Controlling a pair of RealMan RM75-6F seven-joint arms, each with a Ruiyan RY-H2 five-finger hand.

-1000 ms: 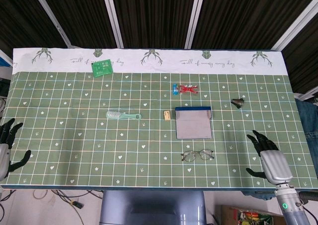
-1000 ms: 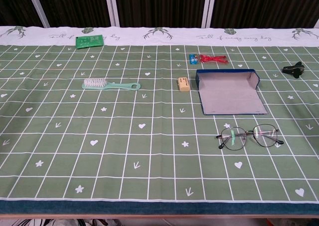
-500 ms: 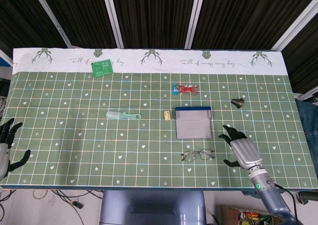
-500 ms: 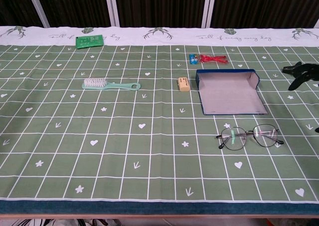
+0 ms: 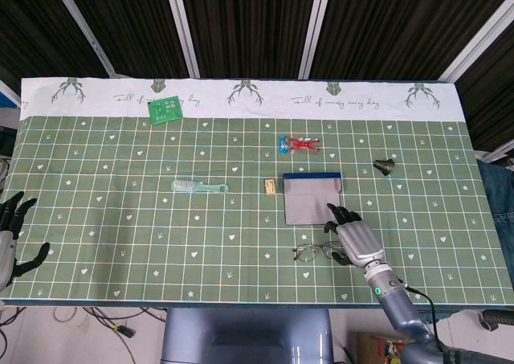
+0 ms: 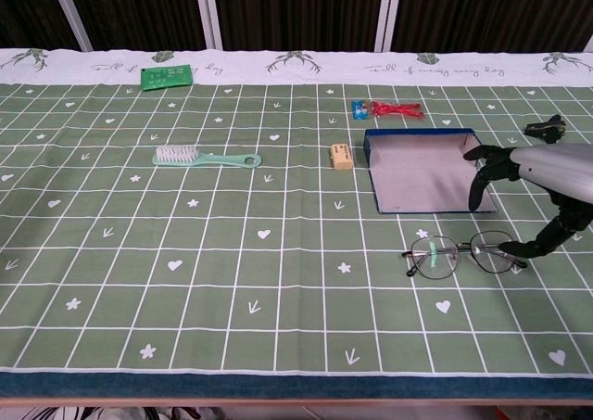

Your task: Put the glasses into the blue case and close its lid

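Note:
The wire-rimmed glasses (image 5: 315, 252) (image 6: 460, 254) lie flat on the green cloth just in front of the blue case (image 5: 312, 198) (image 6: 424, 175), which lies open with its grey inside up. My right hand (image 5: 354, 237) (image 6: 532, 181) hovers over the right end of the glasses, fingers spread, holding nothing. One fingertip reaches down close to the right temple in the chest view; contact is unclear. My left hand (image 5: 11, 234) stays at the table's left edge, fingers apart and empty.
A green brush (image 5: 199, 187) (image 6: 206, 158) and a small tan block (image 5: 271, 186) (image 6: 342, 156) lie left of the case. A red-and-blue toy (image 5: 297, 145) (image 6: 389, 110) sits behind it, a black clip (image 5: 384, 166) (image 6: 545, 130) to its right, a green card (image 5: 165, 108) at the back left.
My right hand has swept left from the table's right front corner to above the right end of the glasses. The left hand, glasses and case have not moved.

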